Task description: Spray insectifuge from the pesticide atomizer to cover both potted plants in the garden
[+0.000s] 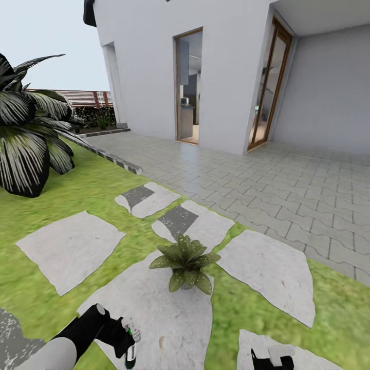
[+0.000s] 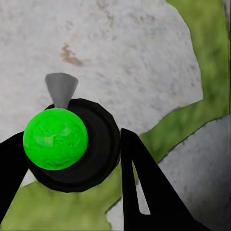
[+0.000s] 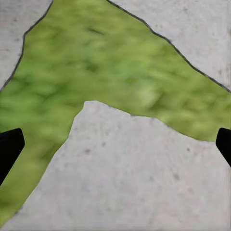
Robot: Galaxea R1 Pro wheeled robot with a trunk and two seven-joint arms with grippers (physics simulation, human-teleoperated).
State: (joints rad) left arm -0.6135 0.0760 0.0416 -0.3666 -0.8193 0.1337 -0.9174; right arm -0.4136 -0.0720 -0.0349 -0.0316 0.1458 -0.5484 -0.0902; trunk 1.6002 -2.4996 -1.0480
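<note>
My left tool (image 1: 128, 343), clamped on the slim dark green atomizer bottle (image 2: 72, 144), sat near-left of the small grey-potted leafy rosette (image 1: 185, 263); right tool (image 1: 272, 359) apart.

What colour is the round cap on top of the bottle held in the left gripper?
Bright green cap, clearest in the left wrist view.

No legible text or signs.
</note>
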